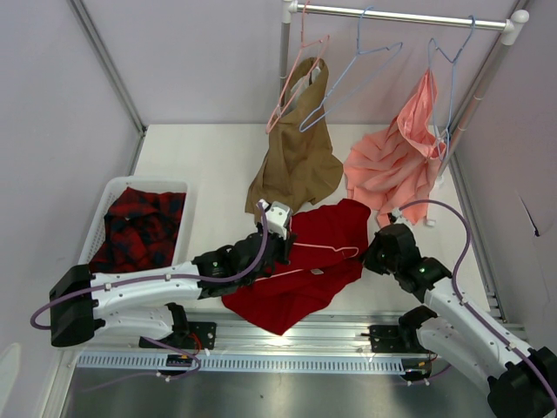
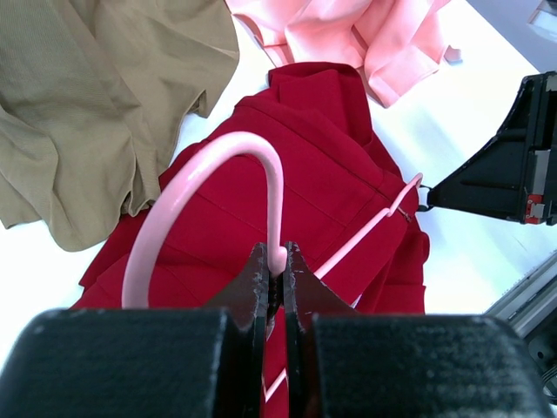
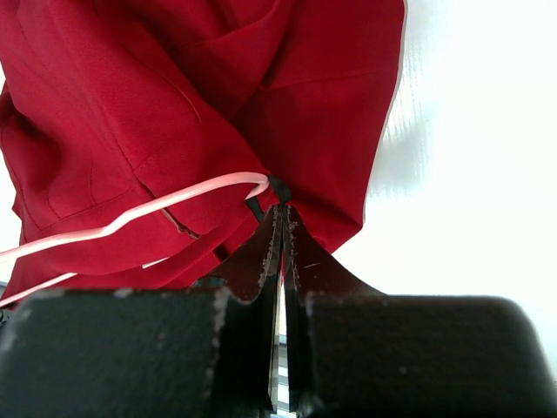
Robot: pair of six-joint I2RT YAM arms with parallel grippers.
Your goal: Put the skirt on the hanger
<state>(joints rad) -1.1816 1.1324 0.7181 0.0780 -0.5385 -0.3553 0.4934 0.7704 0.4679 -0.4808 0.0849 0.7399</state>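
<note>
The deep-red skirt [image 1: 305, 279] lies crumpled on the white table between my arms. The pale-pink hanger [image 1: 331, 250] lies across it. My left gripper [image 1: 285, 246] is shut on the base of the hanger's hook [image 2: 204, 165], over the skirt's left part [image 2: 322, 157]. My right gripper [image 1: 369, 255] is at the skirt's right edge. In the right wrist view it [image 3: 280, 209] is shut on the skirt [image 3: 174, 87] at a small black loop, right beside the hanger's end [image 3: 174, 198].
A white basket [image 1: 148, 182] at the left holds a red-and-black plaid garment [image 1: 139, 231]. A tan garment [image 1: 300, 157] and a salmon-pink garment [image 1: 392, 157] hang from the rail [image 1: 400, 16] at the back, the tan one on a pink hanger and the salmon-pink one on a light-blue hanger [image 1: 348, 78].
</note>
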